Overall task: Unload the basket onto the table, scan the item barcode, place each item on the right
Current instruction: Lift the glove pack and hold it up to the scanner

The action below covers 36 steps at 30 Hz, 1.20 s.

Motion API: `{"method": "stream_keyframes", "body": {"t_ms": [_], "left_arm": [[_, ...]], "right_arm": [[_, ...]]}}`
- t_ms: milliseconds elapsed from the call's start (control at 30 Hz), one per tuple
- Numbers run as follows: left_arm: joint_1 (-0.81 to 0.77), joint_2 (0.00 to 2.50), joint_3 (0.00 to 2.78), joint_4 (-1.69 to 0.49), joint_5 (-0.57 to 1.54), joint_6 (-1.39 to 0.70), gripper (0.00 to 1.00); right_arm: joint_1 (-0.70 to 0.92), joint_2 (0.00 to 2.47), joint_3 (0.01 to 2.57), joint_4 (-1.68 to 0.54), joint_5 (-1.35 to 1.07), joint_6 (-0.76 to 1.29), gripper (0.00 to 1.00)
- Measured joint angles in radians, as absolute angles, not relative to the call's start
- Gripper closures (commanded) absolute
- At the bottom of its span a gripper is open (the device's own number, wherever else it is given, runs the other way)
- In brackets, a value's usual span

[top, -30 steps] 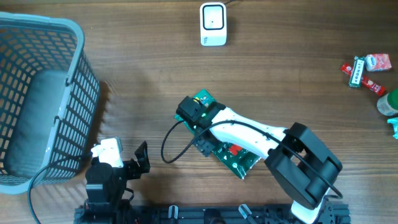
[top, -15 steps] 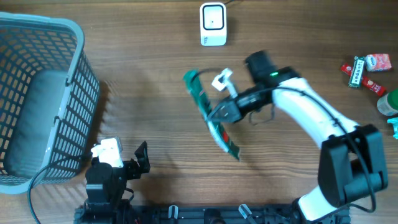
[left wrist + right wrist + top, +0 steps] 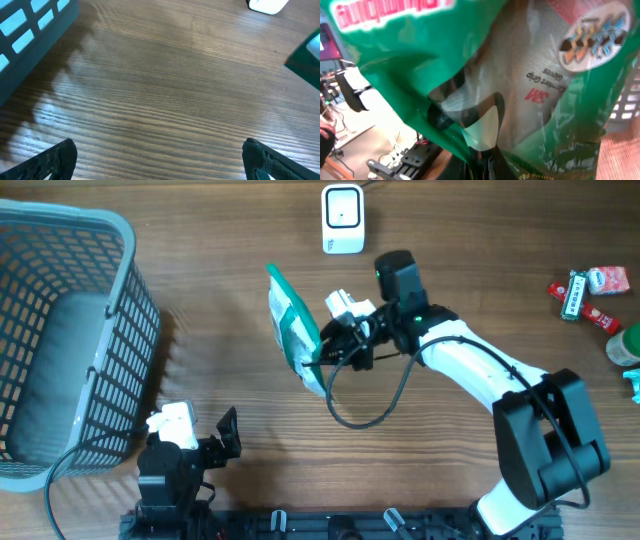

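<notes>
Gripping green packet point(image 3: 291, 328) in clamped right end effector point(image 3: 318, 360), hanging above surface point(image 3: 470, 270) near scanner point(image 3: 342, 219); scanning not yet done. Left end effector point(image 3: 200, 430) resting wide, holding nothing.

Basket point(image 3: 135, 295) sitting left, scanner point(image 3: 342, 218) standing far centre. Packet point(image 3: 291, 330) hanging near and left of the scanner; small items point(image 3: 588, 292) lying at right edge.

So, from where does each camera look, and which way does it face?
Overhead: above the table, facing straight down; shows basket, scanner, left gripper, right gripper holding the green packet.
Left wrist: low, facing forward across the wood; own open fingertips at the bottom corners.
Right wrist: close against the green packet, which fills it; own gripper barely shows below.
Shared: overhead and left wrist both show scanner, basket.
</notes>
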State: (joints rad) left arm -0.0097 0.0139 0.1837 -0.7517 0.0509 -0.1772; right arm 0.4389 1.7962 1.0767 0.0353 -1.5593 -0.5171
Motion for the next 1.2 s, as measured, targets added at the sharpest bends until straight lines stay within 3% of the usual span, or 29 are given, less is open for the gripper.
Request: {"method": "stream_keyframes", "body": {"t_ms": [133, 300, 400, 667, 867, 1033, 1100, 1200], "left_arm": [[-0.010, 0.014, 0.184, -0.752, 0.051, -0.177, 0.00], [-0.010, 0.014, 0.184, -0.752, 0.051, -0.177, 0.00], [-0.010, 0.014, 0.184, -0.752, 0.051, -0.177, 0.00], [-0.010, 0.014, 0.184, -0.751, 0.051, -0.177, 0.00], [-0.010, 0.014, 0.184, -0.752, 0.051, -0.177, 0.00], [-0.010, 0.014, 0.184, -0.752, 0.051, -0.177, 0.00], [-0.010, 0.014, 0.184, -0.751, 0.051, -0.177, 0.00], [-0.010, 0.014, 0.184, -0.752, 0.051, -0.177, 0.00]], "right_arm": [[0.457, 1.808, 1.074, 0.176, -1.559, -0.374, 0.96], [0.391, 1.824, 1.074, 0.328, -1.560, 0.711, 0.96], [0.390, 1.826, 1.074, 0.324, -1.560, 1.081, 0.96], [0.390, 1.949, 1.075, 0.251, -1.560, 1.253, 0.96], [0.390, 2.061, 1.062, 0.533, -1.560, 1.271, 0.96], [0.390, 2.061, 1.061, 0.587, -1.560, 1.087, 0.96], [0.390, 2.061, 1.054, 0.808, -1.560, 1.039, 0.96], [0.390, 2.064, 1.060, 1.460, -1.560, 1.135, 0.96]]}}
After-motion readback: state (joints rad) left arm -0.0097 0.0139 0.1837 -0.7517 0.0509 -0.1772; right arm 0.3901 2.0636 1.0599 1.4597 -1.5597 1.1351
